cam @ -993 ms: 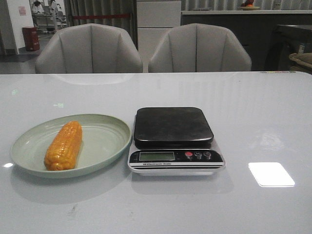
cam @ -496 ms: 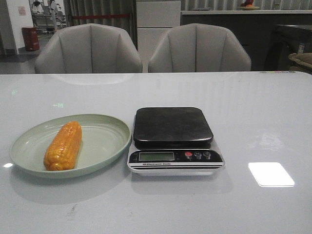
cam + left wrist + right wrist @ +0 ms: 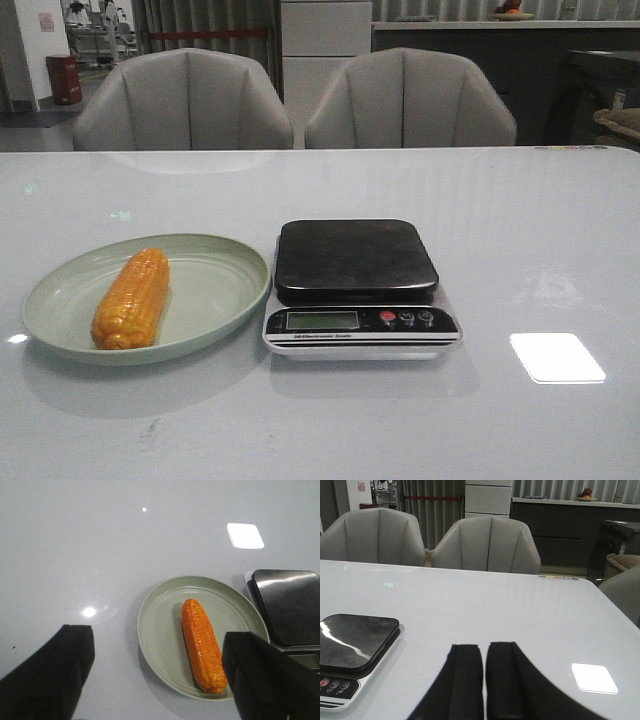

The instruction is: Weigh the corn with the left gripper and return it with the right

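Note:
The orange-yellow corn (image 3: 131,298) lies lengthwise on a pale green plate (image 3: 215,290), left of the scale (image 3: 355,260), whose black platform is bare. Neither gripper shows in the front view. In the left wrist view my left gripper (image 3: 159,635) is wide open and empty above the table. The corn (image 3: 202,644) lies on the plate (image 3: 160,625), just inside one black finger (image 3: 260,675). In the right wrist view my right gripper (image 3: 484,650) is partly open and empty and hovers over bare table to the right of the scale (image 3: 355,640).
The scale's display and buttons (image 3: 360,320) face the front edge. Two grey chairs (image 3: 185,100) stand behind the table's far edge. A bright light reflection (image 3: 557,357) lies on the tabletop right of the scale.

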Robot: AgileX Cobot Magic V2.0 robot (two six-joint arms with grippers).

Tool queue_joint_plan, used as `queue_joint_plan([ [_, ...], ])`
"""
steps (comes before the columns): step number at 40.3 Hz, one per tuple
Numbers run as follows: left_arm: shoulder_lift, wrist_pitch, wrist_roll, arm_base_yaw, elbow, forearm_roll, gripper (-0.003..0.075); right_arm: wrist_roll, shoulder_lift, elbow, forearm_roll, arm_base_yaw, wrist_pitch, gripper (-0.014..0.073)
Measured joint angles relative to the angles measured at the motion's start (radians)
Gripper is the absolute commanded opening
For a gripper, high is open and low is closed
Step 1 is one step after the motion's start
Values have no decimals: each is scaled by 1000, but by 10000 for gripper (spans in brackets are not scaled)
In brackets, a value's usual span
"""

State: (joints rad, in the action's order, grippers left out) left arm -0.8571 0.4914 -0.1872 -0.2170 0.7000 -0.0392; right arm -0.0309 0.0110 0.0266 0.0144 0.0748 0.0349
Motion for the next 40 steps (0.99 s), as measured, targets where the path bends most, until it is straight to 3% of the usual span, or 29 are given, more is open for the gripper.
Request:
queue_joint_plan([
  [20,-502,33,-22,-185,211,-4,587,0,0,0,0,0,0,199],
  [40,-786,76,-50,-201,315,-33,586,0,0,0,0,0,0,199],
])
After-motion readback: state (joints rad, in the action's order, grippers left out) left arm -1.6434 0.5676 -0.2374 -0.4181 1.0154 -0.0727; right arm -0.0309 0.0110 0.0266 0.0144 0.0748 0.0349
